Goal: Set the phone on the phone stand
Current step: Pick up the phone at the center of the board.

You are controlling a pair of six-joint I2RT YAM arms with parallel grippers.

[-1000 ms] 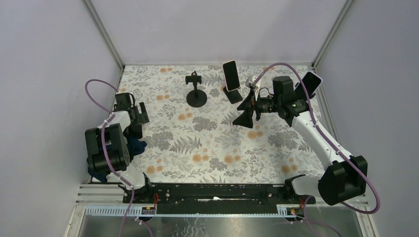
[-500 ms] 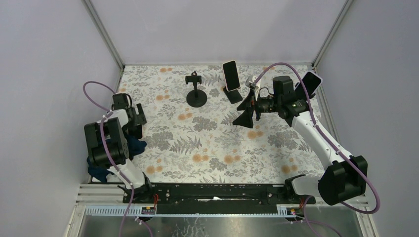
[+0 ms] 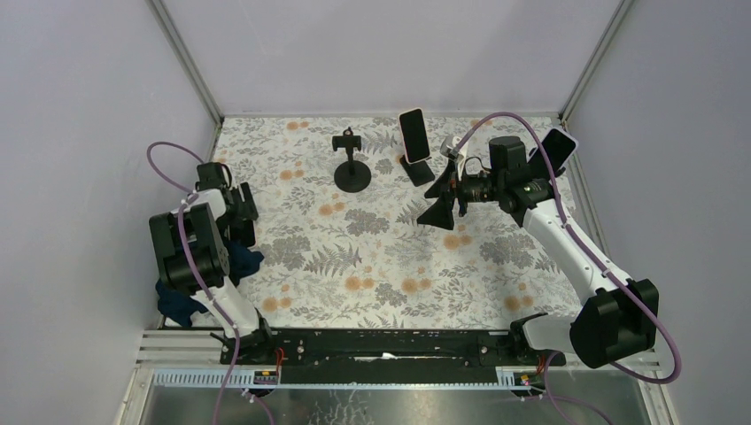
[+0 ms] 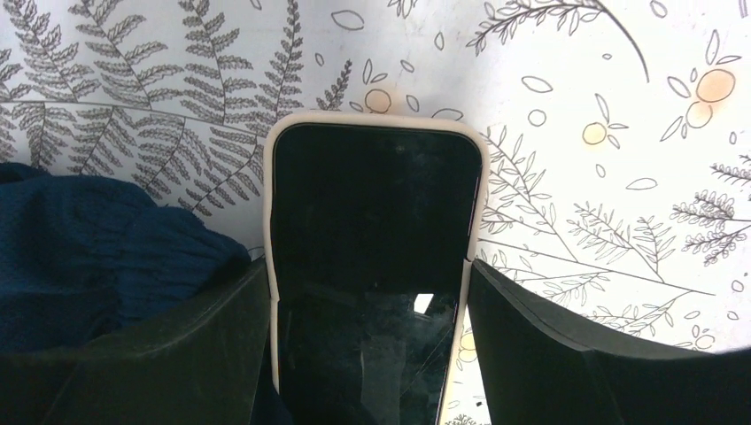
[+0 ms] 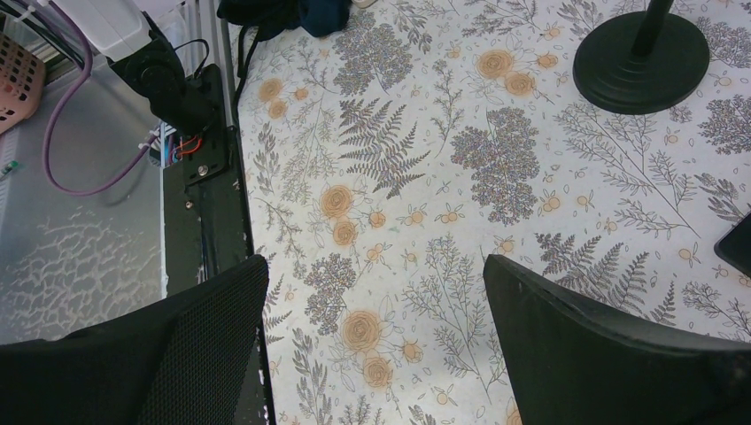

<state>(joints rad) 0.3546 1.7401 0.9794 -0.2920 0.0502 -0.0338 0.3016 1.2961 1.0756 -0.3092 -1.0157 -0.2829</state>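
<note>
Phone (image 4: 372, 221) in a cream case lies at the table's (image 4: 576, 88) nine o'clock edge, clamped by the left pincer (image 4: 367, 266), while the right pincer (image 5: 374, 266) gapes empty.

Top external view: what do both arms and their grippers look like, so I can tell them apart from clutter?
Both match: the left arm and right arm have white links, chunky black joint housings and a looping purple cable. The left gripper and right gripper each carry two broad, black, wedge-shaped fingers. No markings are legible.
</note>
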